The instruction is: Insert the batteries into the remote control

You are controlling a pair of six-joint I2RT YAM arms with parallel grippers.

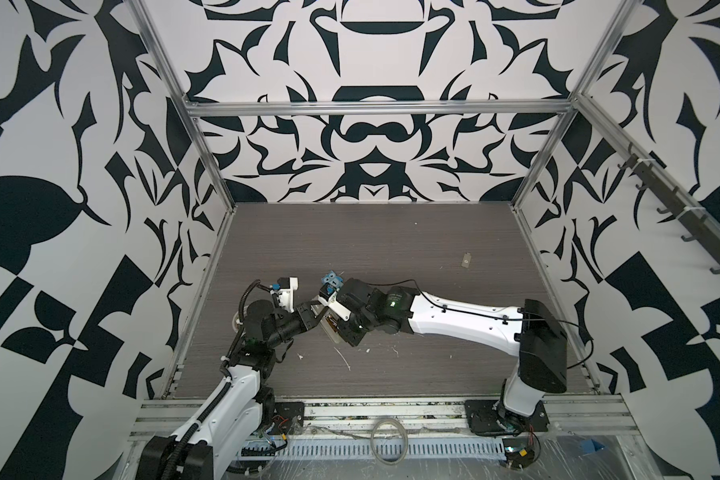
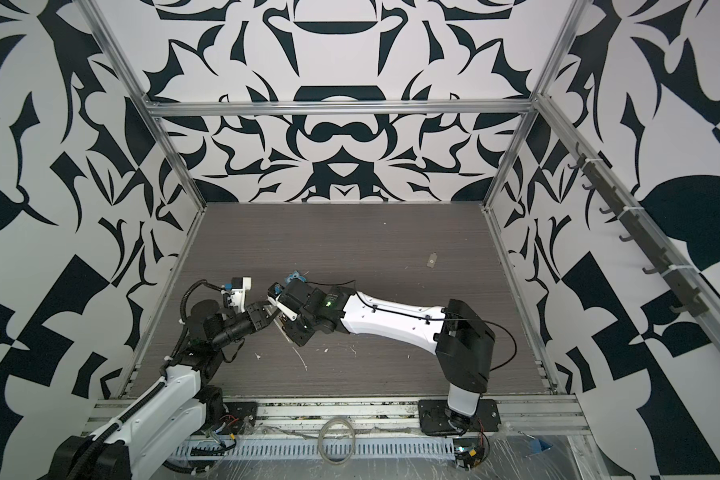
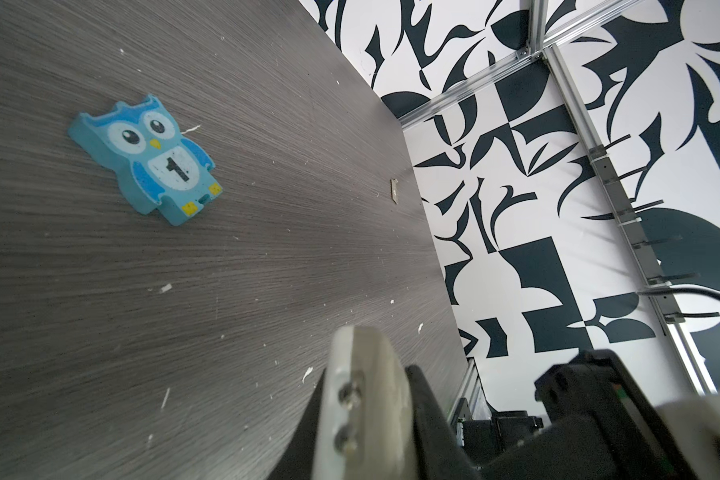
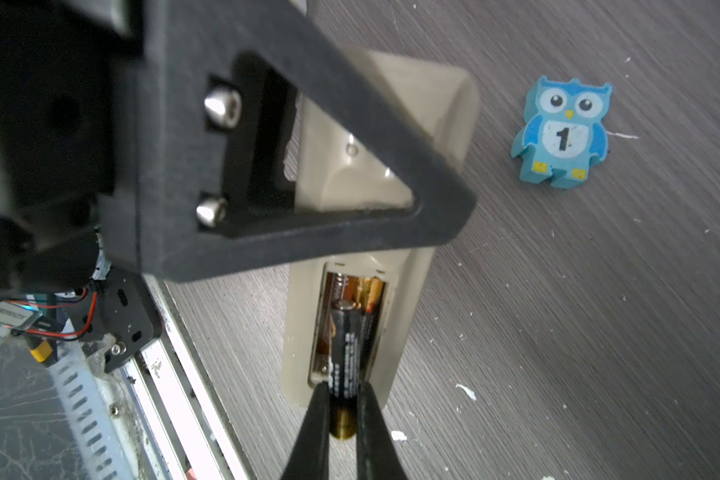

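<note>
The left gripper (image 3: 391, 357) is seen closed. Its matte black triangular finger (image 4: 350, 108), fixed with two steel screws, is laid across the remote (image 4: 433, 108). The remote is pinched in this gripper.

The remote is held back-up above the table (image 4: 558, 332), left of centre and near the front edge, between the two grippers. Its shell is smooth cream plastic, long and rectangular with rounded edges, and its bay (image 4: 319, 332) is uncovered.

A battery (image 4: 346, 345), a slim black cylinder with a brass-coloured end, is clamped between the thin black fingers of the right gripper (image 4: 341, 390). Its far end is in the bay and its brass end is past the remote's end. White print is carried on it, too blurred to be read.

Near the remote, a flat blue owl (image 4: 562, 133) is marked "1" on its white belly. Farther right, well apart, a small grey rectangular plate (image 1: 466, 260) is seen on the dark grey woodgrain.
</note>
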